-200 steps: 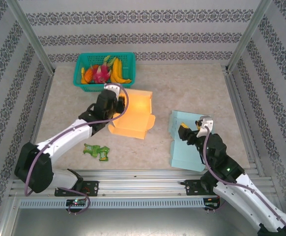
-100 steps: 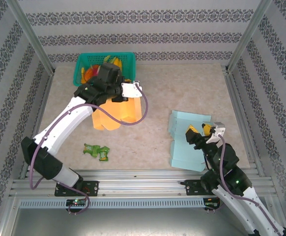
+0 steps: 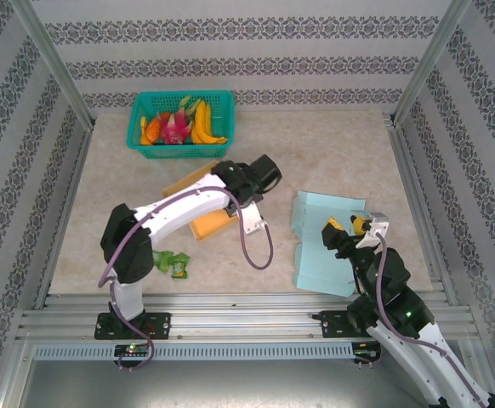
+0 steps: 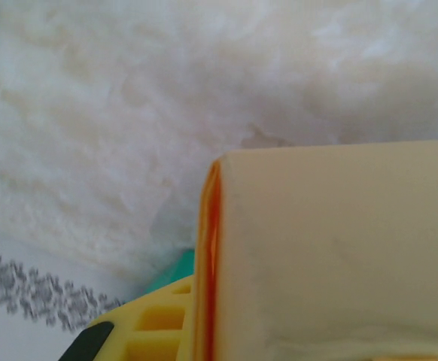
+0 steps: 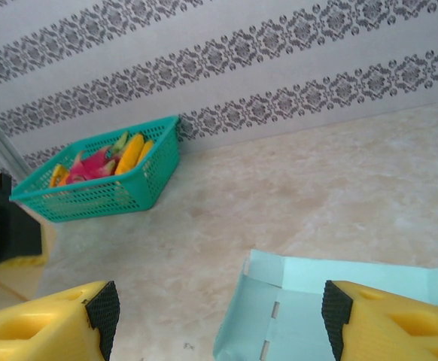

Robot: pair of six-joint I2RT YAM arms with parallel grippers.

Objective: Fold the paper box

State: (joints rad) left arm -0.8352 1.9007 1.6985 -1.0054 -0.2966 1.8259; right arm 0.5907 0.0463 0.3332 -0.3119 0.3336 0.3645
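Nearest, the right gripper [image 3: 350,225] hangs with jaws released above the flat light-blue paper box [image 3: 320,255], gripping nothing. Farther in, the left gripper [image 3: 241,194] is clenched on a panel of the orange paper box [image 3: 207,224], which sits mid-table, short of the teal fruit basket [image 3: 179,150]. Folding seems underway. Next, that panel likely needs creasing over, with the free arm bracing.

Orange paper box [image 3: 211,225]: partly folded, tilted, sat mid-worktop [image 3: 315,153] below the basket side. Light-blue paper box [image 3: 315,255]: unfolded, lay flat with its flaps out, right-front, well apart from the orange one.
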